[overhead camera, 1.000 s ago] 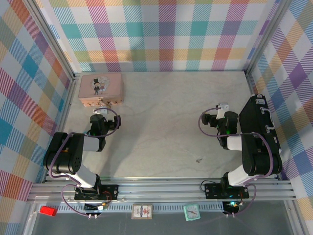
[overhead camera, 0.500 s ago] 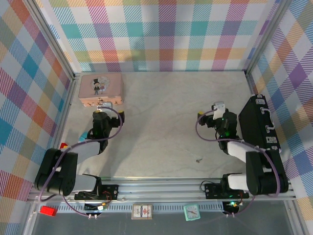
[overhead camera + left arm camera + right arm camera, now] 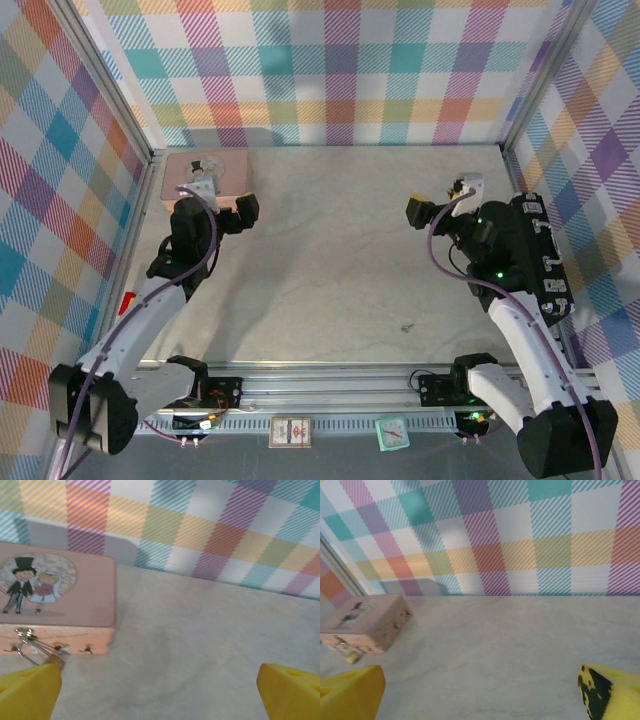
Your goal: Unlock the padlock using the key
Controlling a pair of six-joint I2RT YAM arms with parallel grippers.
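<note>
The small brass padlock (image 3: 56,659) hangs by its thin silvery shackle at the front of the pink tin (image 3: 75,592). It sits just off the tip of the left finger (image 3: 30,692) of my left gripper (image 3: 160,695), which is open and holds nothing. From above, my left gripper (image 3: 218,200) hovers over the tin's (image 3: 225,160) near edge. The right wrist view shows the padlock (image 3: 352,656) far left. My right gripper (image 3: 440,205) is open and empty over the table's right half. The tiny dark key (image 3: 406,326) lies on the table, near the front right.
A black case (image 3: 545,270) stands along the right wall, beside the right arm. Plaid walls close in the table on three sides. A metal rail (image 3: 330,385) runs along the near edge, with small items below it.
Both arms have unfolded and reached toward the back. My left gripper has moved over the pink tin's front; my right gripper has risen and moved back. Both stayed open.
</note>
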